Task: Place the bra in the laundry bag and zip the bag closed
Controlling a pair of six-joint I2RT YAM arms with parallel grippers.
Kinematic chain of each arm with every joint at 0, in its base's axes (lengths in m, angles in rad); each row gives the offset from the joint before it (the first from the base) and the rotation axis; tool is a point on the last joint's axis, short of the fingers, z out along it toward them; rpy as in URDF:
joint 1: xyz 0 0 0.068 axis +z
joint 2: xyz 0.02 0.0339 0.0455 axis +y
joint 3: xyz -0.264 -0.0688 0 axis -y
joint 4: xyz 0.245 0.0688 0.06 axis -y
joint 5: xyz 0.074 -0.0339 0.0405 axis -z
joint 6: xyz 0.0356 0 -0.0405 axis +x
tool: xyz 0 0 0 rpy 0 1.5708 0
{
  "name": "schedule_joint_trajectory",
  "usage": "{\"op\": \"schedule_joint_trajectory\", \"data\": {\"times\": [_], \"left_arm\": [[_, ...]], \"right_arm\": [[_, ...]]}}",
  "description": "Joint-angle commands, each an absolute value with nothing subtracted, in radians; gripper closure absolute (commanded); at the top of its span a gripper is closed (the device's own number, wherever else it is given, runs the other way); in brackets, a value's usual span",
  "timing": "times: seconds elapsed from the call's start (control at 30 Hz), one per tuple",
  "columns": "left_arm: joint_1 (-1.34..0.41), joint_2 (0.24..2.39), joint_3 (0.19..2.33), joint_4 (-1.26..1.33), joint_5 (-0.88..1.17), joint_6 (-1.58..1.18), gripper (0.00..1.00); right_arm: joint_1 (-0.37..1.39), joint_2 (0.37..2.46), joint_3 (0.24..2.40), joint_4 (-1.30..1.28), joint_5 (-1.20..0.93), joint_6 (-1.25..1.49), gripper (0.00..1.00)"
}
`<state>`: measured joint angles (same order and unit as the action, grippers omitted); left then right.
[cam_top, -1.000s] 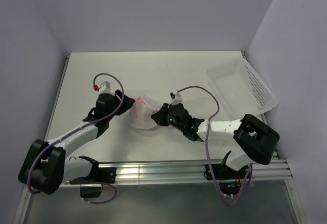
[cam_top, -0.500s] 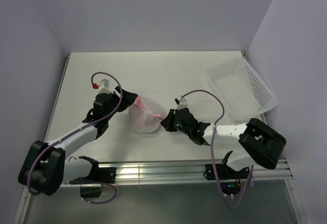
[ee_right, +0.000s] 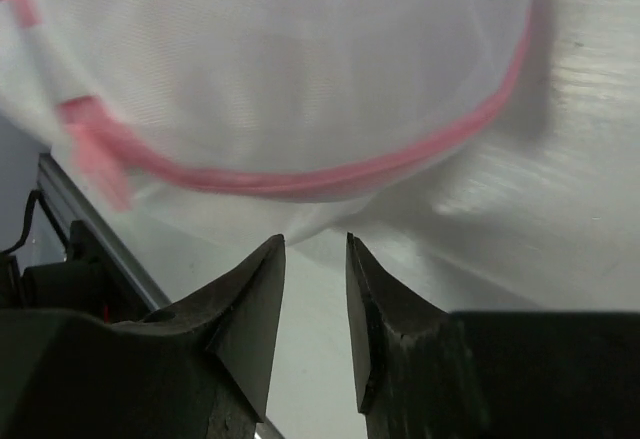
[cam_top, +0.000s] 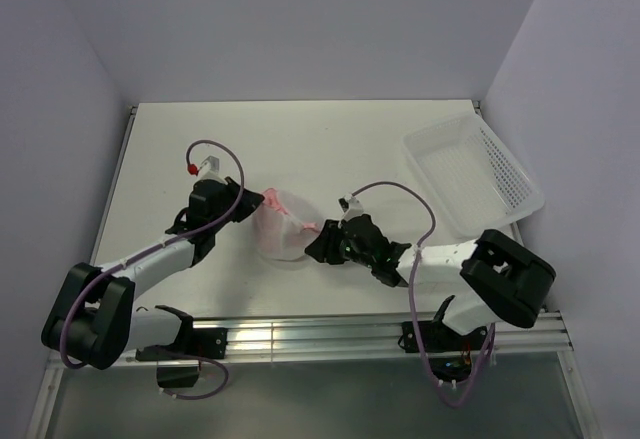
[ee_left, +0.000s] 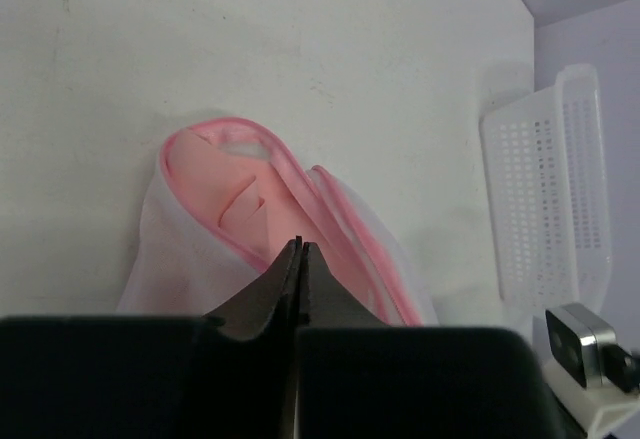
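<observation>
Left claw point(cam_top: 248, 206): we see its jaws pressed together at the pink zipper rim of the laundry bag point(cam_top: 285, 237), on the bag's far left edge, apparently pinching it.
Right claw point(cam_top: 314, 247): we see it partly open with nothing between the jaws, low over the surface point(cam_top: 330, 139), tips just short of the bag's right side.
Laundry bag: lying mid-surface between the two claws, its zipper still open.
Bra point(ee_left: 225, 174): we see its pink fabric inside the bag's opening.
Basket point(cam_top: 470, 174): at the far right corner, well apart from the bag.
</observation>
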<state>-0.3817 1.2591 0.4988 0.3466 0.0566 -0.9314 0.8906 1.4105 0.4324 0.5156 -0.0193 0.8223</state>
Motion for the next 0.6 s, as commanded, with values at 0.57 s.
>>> {"op": "schedule_joint_trajectory", "data": {"times": [0.57], "left_arm": [[-0.417,0.883,0.264,0.345,0.083,-1.009,1.0]], "right_arm": [[0.594,1.603,0.624,0.592,-0.055,0.779,0.68]]}}
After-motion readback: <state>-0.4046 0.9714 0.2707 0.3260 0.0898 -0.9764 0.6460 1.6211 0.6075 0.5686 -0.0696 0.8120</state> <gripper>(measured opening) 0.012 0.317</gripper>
